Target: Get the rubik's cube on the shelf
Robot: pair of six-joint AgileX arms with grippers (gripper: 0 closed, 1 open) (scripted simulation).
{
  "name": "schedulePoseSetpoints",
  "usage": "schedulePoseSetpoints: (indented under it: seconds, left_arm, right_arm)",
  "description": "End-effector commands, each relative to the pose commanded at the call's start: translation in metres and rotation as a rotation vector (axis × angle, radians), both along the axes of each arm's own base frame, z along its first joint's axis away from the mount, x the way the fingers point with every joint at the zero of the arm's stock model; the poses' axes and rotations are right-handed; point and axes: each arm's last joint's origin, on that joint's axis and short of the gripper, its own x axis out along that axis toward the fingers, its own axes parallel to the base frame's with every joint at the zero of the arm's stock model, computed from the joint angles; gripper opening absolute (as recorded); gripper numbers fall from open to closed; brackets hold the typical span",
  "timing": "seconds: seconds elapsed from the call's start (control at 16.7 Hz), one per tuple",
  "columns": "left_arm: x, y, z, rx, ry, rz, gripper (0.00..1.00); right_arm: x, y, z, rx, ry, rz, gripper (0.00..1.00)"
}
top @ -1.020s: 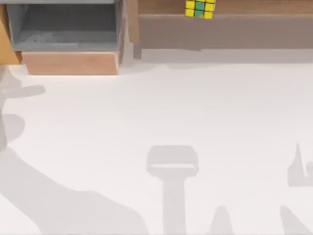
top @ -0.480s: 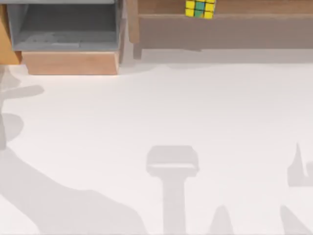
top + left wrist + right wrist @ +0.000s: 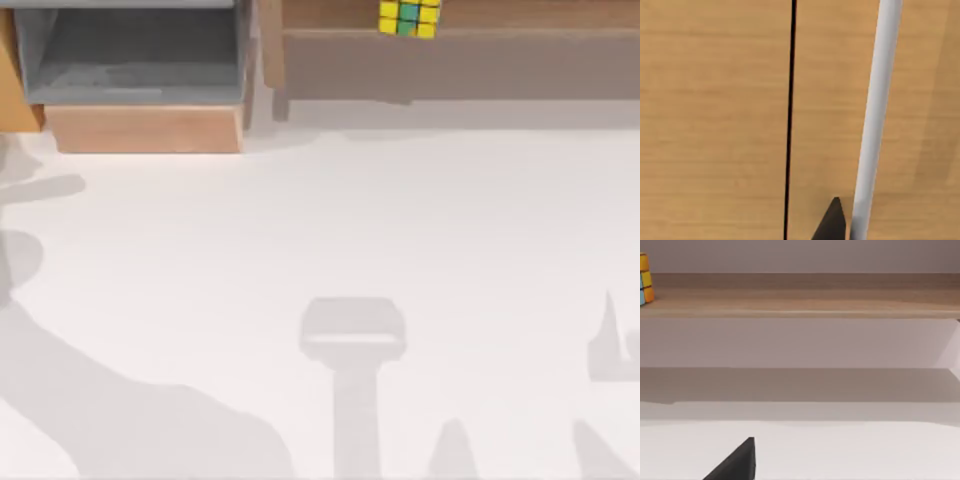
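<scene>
The rubik's cube (image 3: 408, 17), yellow with a few green squares, rests on the shelf (image 3: 520, 14), a long brown plank along the back of the table, toward its left end. In the right wrist view the cube (image 3: 644, 280) sits on the shelf (image 3: 815, 295), far off to one side. A dark part of my right gripper (image 3: 737, 462) shows low over the white table, well back from the shelf and holding nothing that I can see. A dark part of my left gripper (image 3: 832, 222) is close to a light wooden surface (image 3: 715, 125).
A grey box compartment (image 3: 130, 50) with a light wood front (image 3: 145, 128) stands at the back left, beside the shelf. The white table (image 3: 400, 220) carries only arm shadows. A dark seam (image 3: 789, 120) and a white bar (image 3: 875, 110) cross the wood in the left wrist view.
The arm shadow at the table's left edge has drifted slightly to the left. The cube has stayed where it was on the shelf.
</scene>
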Motion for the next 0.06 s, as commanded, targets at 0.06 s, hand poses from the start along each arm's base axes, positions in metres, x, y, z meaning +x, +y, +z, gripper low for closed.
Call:
schedulePoseSetpoints:
  seconds: [0.06]
  left_arm:
    - [0.0000, 0.0000, 0.0000, 0.000, 0.000, 0.000, 1.00]
  right_arm:
    - [0.0000, 0.0000, 0.0000, 0.000, 0.000, 0.000, 1.00]
